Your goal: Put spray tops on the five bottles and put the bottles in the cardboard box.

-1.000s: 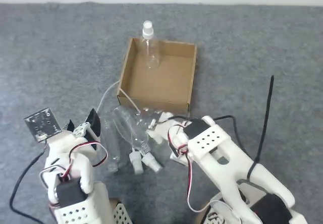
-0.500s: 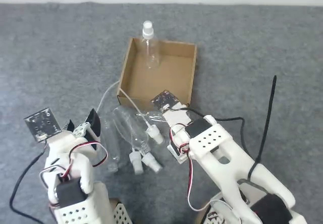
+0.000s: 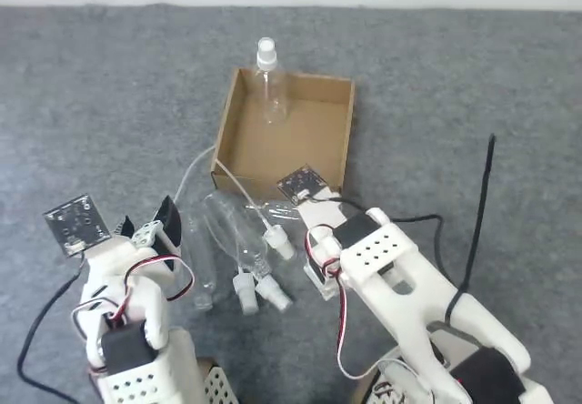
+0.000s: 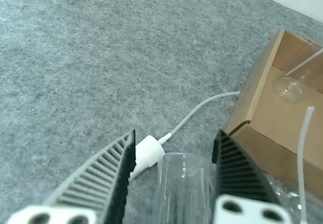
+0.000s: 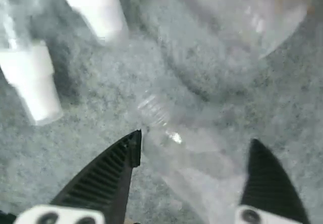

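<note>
The cardboard box [image 3: 320,140] lies open at mid table, and one clear bottle with a white spray top [image 3: 269,78] stands at its back wall. Several clear bottles [image 3: 238,231] lie on the carpet in front of the box, with loose white spray tops [image 3: 247,291] among them. My left gripper [image 4: 175,135] is open, its fingers either side of a lying bottle [image 4: 184,183] and a spray top [image 4: 146,152] with its tube. My right gripper [image 5: 196,141] is open just above a bare-necked bottle [image 5: 186,138], beside two spray tops [image 5: 31,82].
Grey carpet covers the table. The left arm [image 3: 123,304] stands at the front left and the right arm [image 3: 400,286] at the front right, its cable [image 3: 477,213] arching to the right. Room lies left and right of the box.
My right wrist has shifted and turned toward the box, baring its camera board and a spray top beneath it. The left arm has kept still.
</note>
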Robot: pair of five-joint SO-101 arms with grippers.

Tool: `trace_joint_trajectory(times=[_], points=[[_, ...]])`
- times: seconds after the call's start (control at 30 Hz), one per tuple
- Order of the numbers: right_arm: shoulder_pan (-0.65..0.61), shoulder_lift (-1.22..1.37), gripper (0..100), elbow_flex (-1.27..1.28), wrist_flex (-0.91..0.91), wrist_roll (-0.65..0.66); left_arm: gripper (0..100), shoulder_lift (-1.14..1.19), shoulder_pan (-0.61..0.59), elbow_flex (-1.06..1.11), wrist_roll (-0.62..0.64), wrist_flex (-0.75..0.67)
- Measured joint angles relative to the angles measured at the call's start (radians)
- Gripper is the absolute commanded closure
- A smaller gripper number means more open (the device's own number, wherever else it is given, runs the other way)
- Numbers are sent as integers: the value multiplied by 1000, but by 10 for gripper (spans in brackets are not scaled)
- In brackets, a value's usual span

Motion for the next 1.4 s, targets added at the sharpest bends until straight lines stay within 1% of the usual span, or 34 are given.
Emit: trace_joint_trajectory(times=[0.1,0.27,0.4,0.5,0.77,1.1,1.4], points=[[-2,0,649,-66,63,8,765,0,0,0,0,0],[-2,0,649,-160,184,123,765,0,0,0,0,0],[-2,0,650,-175,244,187,765,0,0,0,0,0],[-3,0,650,-176,273,201,765,0,0,0,0,0],[-138,0,650,-176,367,204,765,0,0,0,0,0],[-152,0,651,-160,361,207,765,0,0,0,0,0],[-153,0,652,8,186,210,765,0,0,0,0,0]])
